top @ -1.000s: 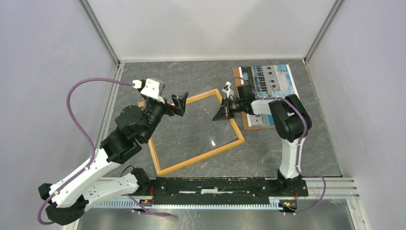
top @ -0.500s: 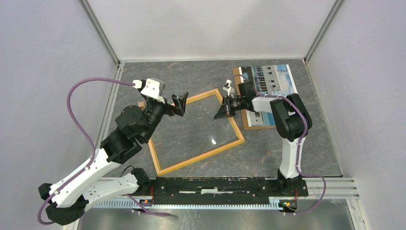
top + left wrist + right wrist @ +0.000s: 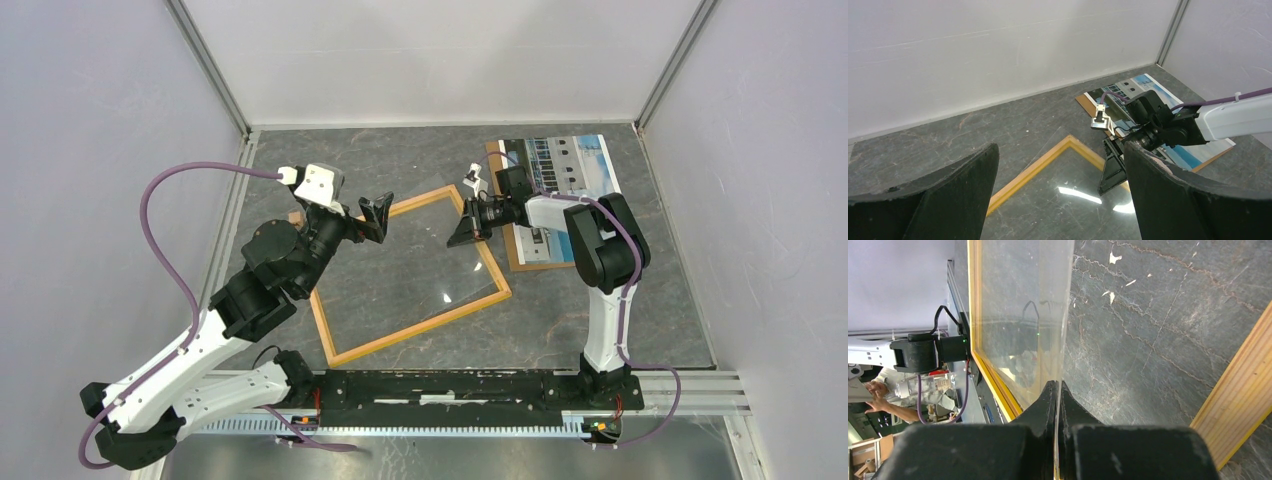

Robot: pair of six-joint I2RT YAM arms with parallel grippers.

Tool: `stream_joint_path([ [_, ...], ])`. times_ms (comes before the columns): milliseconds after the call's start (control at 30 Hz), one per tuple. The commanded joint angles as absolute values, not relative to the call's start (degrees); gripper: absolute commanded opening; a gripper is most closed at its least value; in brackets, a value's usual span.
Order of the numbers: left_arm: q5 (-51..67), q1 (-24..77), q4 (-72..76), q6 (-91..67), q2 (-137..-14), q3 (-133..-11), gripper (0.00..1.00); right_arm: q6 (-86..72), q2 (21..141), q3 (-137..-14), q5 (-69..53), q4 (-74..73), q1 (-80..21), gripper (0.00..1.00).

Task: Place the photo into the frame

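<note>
Grey stone tabletop point(image 3: 620, 320) is bearing the frame point(image 3: 420, 325). Right gripper point(image 3: 1057, 386) is pinching the clear sheet point(image 3: 1018, 315) by one edge, so it is risking a slip. Left gripper point(image 3: 378, 212) is hovering spread, empty.

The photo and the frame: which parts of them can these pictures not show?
- photo: its near part, top view, under the right arm.
- frame: its left side, top view, under the left arm.
- clear sheet: its outline, top view, too transparent.

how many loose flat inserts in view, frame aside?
3: clear sheet pinched by the right gripper over the frame; photo far right, lying on the brown backing board. Others could hide underneath.
</note>
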State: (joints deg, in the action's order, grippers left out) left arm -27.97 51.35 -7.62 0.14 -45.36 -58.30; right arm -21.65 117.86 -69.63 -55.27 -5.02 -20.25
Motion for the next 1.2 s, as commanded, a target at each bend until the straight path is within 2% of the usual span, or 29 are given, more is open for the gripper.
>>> stream_joint_path([
  [0,-28.0,51.4,-6.7,1.5,-44.9,-58.9,1.0,-19.9,116.9,-69.6,-55.5,-4.9,-20.8,0.0],
  [633,-27.2,51.4,-6.8,0.6,-45.1,-59.0,1.0,-25.0,113.4,-65.7,-54.8,-1.1,-21.6,0.0],
  [1167,-27.2,51.4,-6.9,0.6,-44.9,-59.0,1.0,-22.8,113.6,-66.1,-54.1,-3.3,-20.6,0.0],
])
